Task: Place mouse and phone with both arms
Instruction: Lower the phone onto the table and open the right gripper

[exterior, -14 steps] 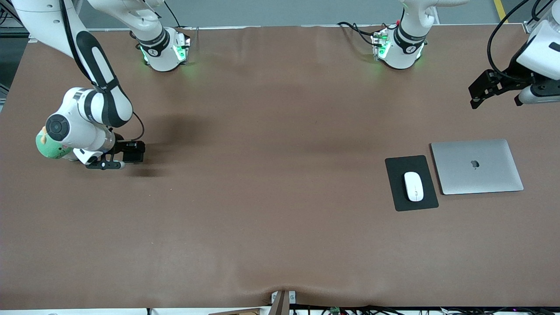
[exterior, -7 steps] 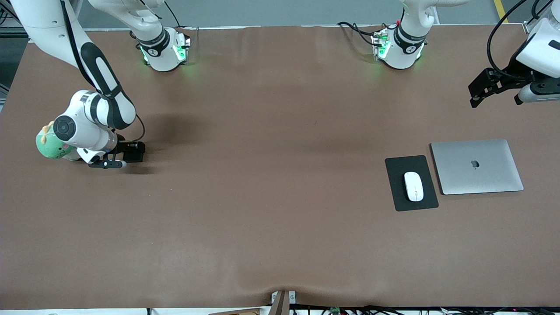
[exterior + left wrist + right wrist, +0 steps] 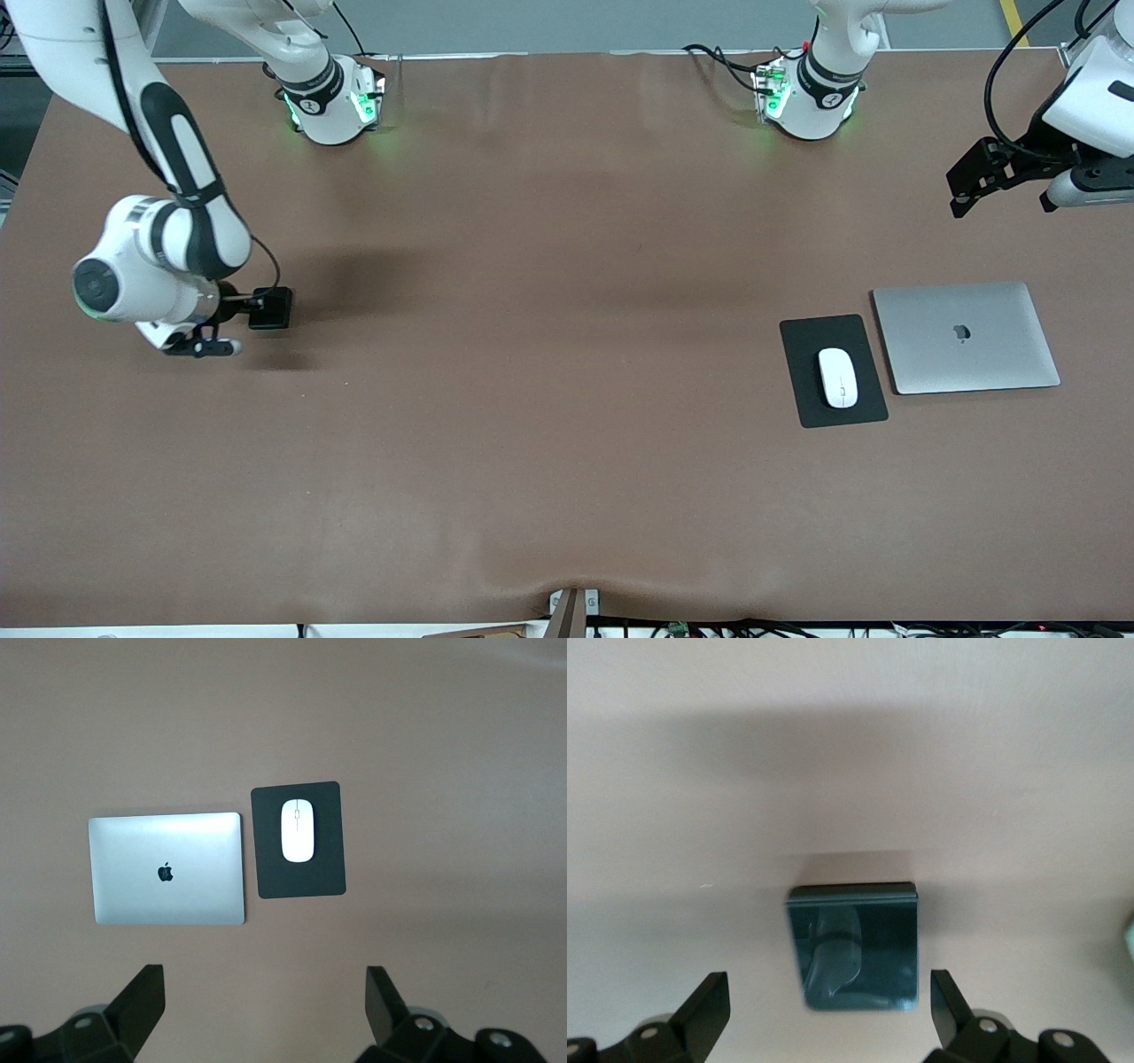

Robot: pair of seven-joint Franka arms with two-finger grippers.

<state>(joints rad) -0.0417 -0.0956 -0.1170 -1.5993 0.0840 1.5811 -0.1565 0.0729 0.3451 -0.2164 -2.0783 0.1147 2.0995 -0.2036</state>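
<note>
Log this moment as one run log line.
right gripper: open over phone | left gripper: open, waiting | mouse: on mouse pad

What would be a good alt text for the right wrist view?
The phone, a dark glossy slab, lies flat on the brown table between the open jaws of the right gripper, which touch nothing.

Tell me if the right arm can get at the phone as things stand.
Probably yes. The right gripper is open with the phone lying flat between its fingers, and nothing stands in the way.
</note>
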